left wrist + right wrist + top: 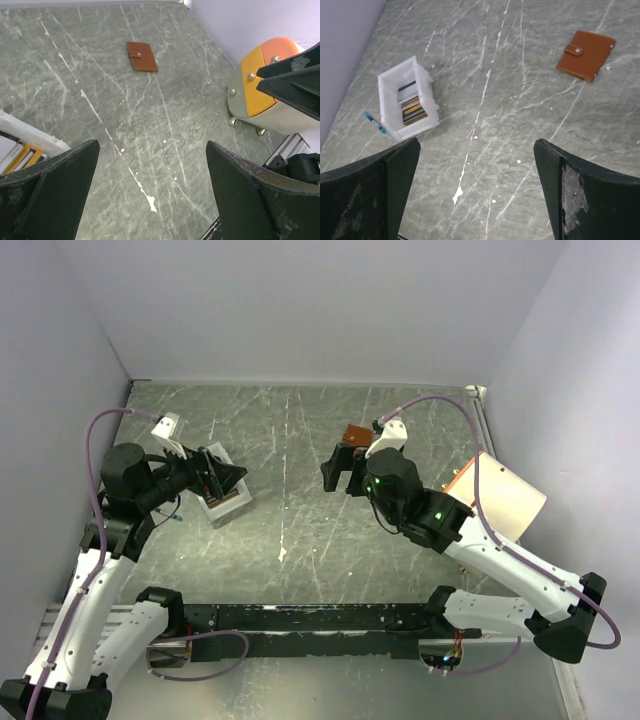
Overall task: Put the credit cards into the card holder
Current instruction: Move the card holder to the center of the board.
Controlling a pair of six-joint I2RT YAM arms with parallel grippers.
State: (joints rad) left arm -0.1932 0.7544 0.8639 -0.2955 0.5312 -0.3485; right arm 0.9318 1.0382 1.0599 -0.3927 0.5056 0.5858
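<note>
Credit cards [413, 106]: gold-yellow and dark, standing on edge in a row inside a white tray [387, 85]. None are in the card holder.

Card holder [585, 55]: brown, folded shut, snap stud uppermost. It lies flat on the grey marbled table [495, 115], well apart from the tray.

Right gripper [476, 145]: fingers [375, 190] spread wide, nothing between them, raised above the table.
- The tray lies ahead of the finger at the left of the right wrist view.
- The card holder lies further ahead, beyond the finger at the right of that view.
- Neither item is touched.
- A small blue object [374, 122] lies on the table just beside the tray, on its far side from the card holder.

Left gripper [150, 147]: fingers [50, 195] also spread wide, gripping nothing.
- In the left wrist view a corner of the tray [30, 134] sits just beside the finger at the left, and the yellow card edges [22, 156] show inside it.
- The card holder [141, 56] lies far ahead, in line with the gap between the fingers.
- In the top view this gripper [225, 477] hangs directly over the tray [228, 504] and hides most of it. The fingers do not touch the tray.

A large cream cylinder with an orange rim [505, 495] lies on its side near the right arm, well to the right of both grippers.
</note>
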